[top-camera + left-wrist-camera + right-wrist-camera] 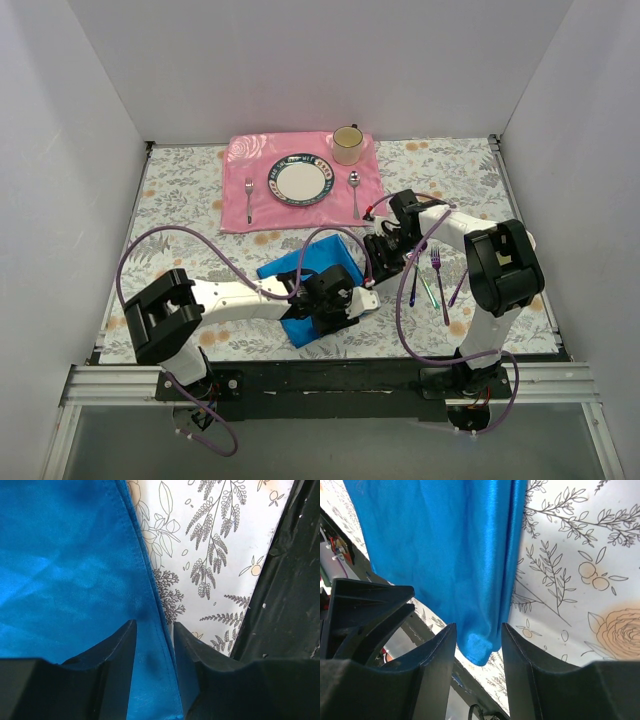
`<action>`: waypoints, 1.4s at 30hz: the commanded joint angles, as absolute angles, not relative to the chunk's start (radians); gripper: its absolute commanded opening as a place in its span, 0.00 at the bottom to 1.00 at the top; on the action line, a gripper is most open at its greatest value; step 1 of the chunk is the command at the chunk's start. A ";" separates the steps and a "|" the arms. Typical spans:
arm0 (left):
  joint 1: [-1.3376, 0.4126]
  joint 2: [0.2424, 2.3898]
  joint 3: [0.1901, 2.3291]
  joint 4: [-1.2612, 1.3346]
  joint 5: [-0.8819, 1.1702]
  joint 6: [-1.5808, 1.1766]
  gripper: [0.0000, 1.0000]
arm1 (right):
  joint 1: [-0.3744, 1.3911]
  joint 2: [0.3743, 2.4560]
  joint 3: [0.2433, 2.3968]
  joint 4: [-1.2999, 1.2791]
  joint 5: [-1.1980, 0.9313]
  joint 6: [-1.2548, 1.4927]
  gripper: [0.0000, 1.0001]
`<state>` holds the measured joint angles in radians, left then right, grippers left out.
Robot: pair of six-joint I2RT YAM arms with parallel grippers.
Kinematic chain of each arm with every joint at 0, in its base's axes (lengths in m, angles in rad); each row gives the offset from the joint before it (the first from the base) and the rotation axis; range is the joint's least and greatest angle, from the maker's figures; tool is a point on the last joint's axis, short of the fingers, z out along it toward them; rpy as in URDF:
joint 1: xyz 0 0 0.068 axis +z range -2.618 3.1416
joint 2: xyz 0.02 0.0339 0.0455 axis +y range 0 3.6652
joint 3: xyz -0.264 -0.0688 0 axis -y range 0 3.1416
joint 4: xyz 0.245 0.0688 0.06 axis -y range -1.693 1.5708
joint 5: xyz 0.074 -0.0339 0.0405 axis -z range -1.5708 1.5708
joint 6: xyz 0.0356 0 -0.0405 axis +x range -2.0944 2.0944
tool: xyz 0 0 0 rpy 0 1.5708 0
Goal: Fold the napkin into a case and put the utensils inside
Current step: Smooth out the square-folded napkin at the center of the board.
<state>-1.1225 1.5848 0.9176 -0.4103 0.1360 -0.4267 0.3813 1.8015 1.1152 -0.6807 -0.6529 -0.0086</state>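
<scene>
The napkin (300, 265) is spread on the table under the 2 grippers. The left gripper (154, 630) is set over the napkin's hem, jaws apart. The right gripper (479, 630) is set astride the napkin's corner, jaws apart. The utensils (437, 270) are laid just right of the napkin.

robot lab booth: bare white panel walls (300, 60), aluminium frame rail (120, 384), floral tablecloth (180, 190)

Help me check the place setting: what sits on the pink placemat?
A plate, a cup, a silver fork and a silver spoon rest on the placemat. The part of the placemat beneath the plate and cup is covered and cannot be seen.
</scene>
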 commanded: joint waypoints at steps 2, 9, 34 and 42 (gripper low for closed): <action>-1.160 1.591 0.894 -0.385 0.066 -0.405 0.36 | 0.380 1.825 1.112 -0.678 -0.646 -0.029 0.50; -1.173 1.603 0.845 -0.384 0.012 -0.359 0.30 | 0.382 1.835 1.081 -0.669 -0.646 -0.034 0.48; -1.103 1.358 0.896 -0.704 0.262 -0.057 0.36 | 0.382 1.715 1.191 -0.710 -0.772 -0.095 0.65; -0.690 1.217 1.042 -0.590 0.639 -0.435 0.89 | 0.382 1.717 1.315 -0.562 -0.914 -0.027 0.70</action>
<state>-0.9051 1.3167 0.9707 -0.6971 0.4076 -0.2077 0.3813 1.7302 1.2770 -0.6876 -0.8116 -0.1005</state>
